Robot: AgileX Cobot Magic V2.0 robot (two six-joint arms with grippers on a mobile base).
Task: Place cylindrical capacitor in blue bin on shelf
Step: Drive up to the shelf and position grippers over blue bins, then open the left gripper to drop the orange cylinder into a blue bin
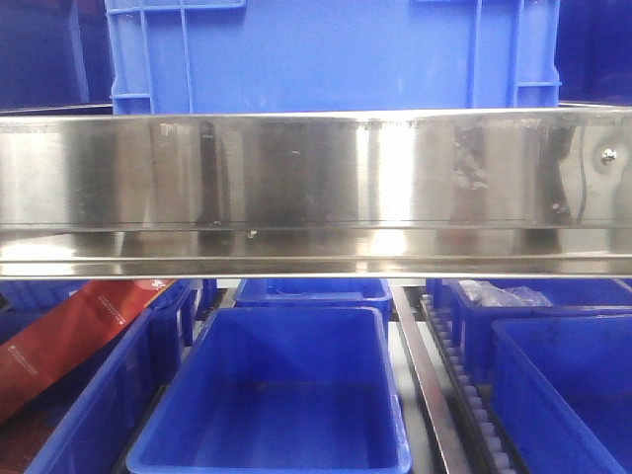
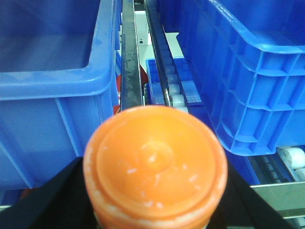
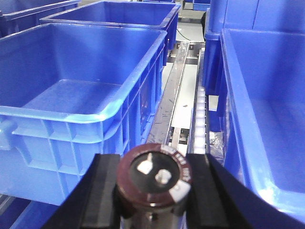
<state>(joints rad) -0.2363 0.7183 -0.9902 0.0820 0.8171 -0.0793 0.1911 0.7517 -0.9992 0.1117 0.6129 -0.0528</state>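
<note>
Right jaws clamp the capacitor [image 3: 155,177], terminals showing, just short of a blue bin [image 3: 71,113] ahead-left. Left jaws grip an orange cap [image 2: 155,164] before other bins. Farther off, the shelf [image 1: 316,183] ledge spans above bins.

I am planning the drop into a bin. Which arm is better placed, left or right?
Right. The right gripper holds the capacitor between its jaws, with an open blue bin just ahead. The left gripper carries an orange-capped object instead.
</note>
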